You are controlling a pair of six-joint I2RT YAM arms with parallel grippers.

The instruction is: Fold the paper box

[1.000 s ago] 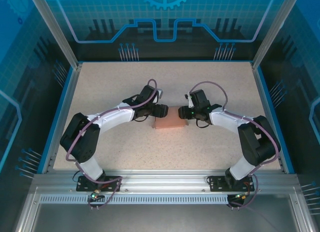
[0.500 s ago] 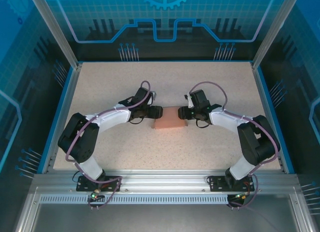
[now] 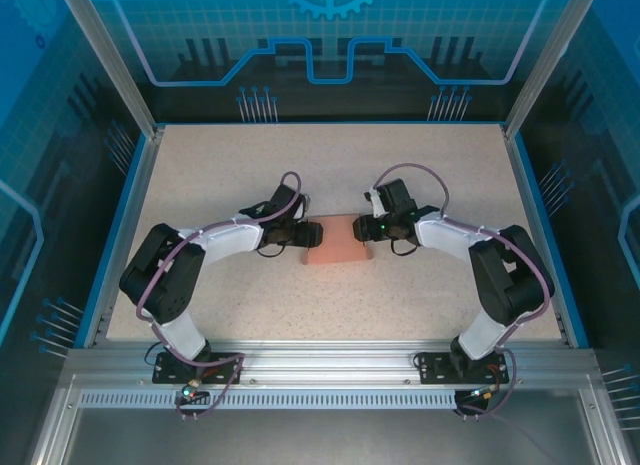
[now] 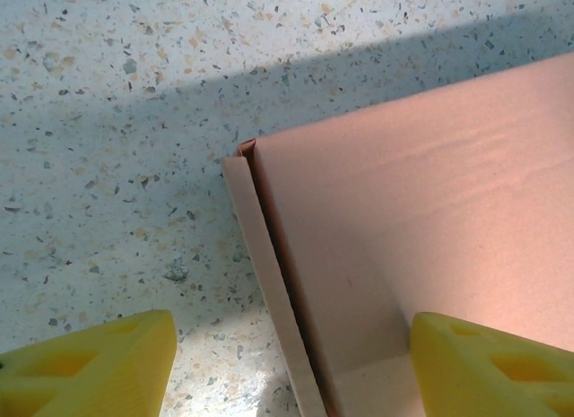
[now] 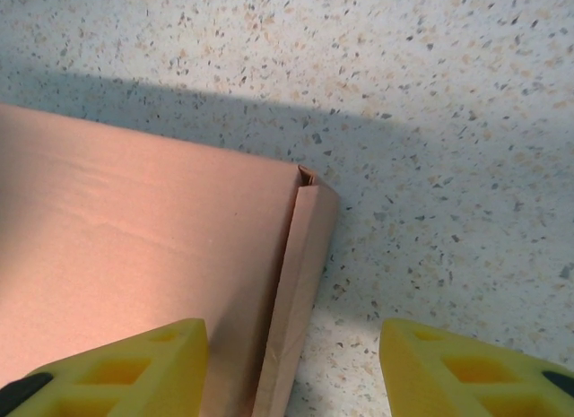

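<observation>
Paper box (image 3: pixel 338 242) lies flat; its long axis runs left to right.

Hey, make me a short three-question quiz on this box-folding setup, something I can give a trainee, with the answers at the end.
1. True or false: the left gripper and the right gripper both have their fingers shut.
2. Where is the paper box? A: on the table, between the two grippers. B: in the far left corner. C: lifted into the air by one gripper.
3. Fill in: in the wrist views the fingers are coloured ____.
Key: 1 false, both stand open, one at each end of the box. 2 A. 3 yellow.
</observation>
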